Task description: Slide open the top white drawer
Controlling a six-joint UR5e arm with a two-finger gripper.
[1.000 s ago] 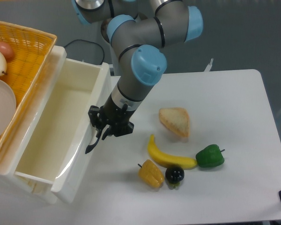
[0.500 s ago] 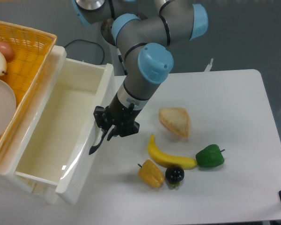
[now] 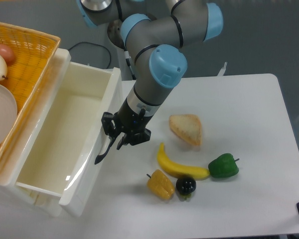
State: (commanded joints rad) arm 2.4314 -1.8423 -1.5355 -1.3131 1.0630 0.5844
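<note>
The top white drawer [image 3: 65, 144] stands pulled far out toward the table, and its glossy inside holds nothing. Its black curved handle [image 3: 101, 154] hangs on the front panel facing the table. My gripper [image 3: 118, 140] sits at the upper end of that handle with its fingers partly open. The handle's lower end sticks out below the fingers.
A yellow woven basket [image 3: 37, 55] with a white plate and fruit sits on top of the cabinet at the left. On the table lie a bread slice [image 3: 187, 128], a banana [image 3: 179, 167], a green pepper [image 3: 223, 166], a yellow pepper [image 3: 161, 184] and a dark fruit [image 3: 186, 185].
The drawer slid further out to the right with my gripper on its handle. Over the last half second both have almost stopped.
</note>
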